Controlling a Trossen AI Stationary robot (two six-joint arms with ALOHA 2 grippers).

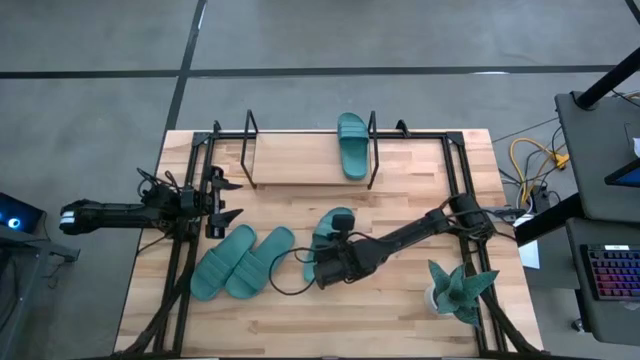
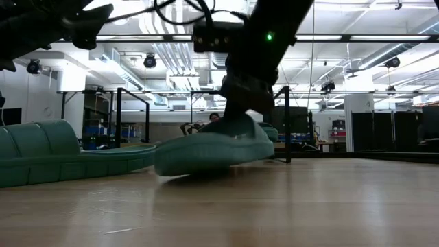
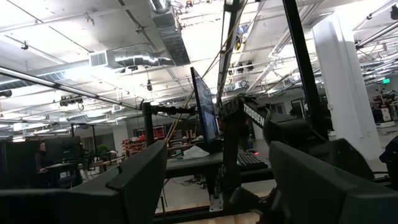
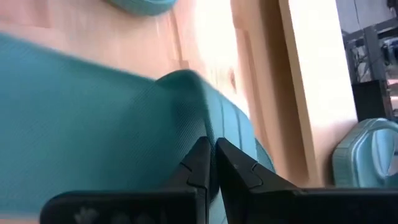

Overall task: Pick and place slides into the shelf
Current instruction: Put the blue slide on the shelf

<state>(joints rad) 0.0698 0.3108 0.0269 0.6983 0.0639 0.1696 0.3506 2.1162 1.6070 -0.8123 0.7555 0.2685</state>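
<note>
One teal slide (image 1: 352, 146) lies on the shelf (image 1: 290, 165), across its wooden board near the right rod loop. Two more slides (image 1: 225, 265) (image 1: 260, 262) lie side by side on the table, left of centre. The fourth slide (image 1: 331, 226) (image 2: 209, 149) is at mid-table under my right gripper (image 1: 337, 250) (image 4: 211, 158), which is shut on it. My left gripper (image 1: 222, 200) (image 3: 217, 186) hovers open near the table's left side, above and beyond the pair, facing out into the room. My right gripper pinches the strap (image 4: 186, 106) of the fourth slide between its two nearly closed fingers (image 4: 198, 163), coming from above and slanting down. In the low view the slide is tilted, one end (image 2: 164, 165) low by the tabletop and the other raised. Whether the low end touches the table, I cannot tell.
A teal spiky plant ornament (image 1: 455, 290) stands near the table's right near corner. Black frame rails (image 1: 185, 250) run along both table sides. The shelf board has free room left of the slide on it. A desk, cables and a keyboard (image 1: 610, 270) lie off the table's right.
</note>
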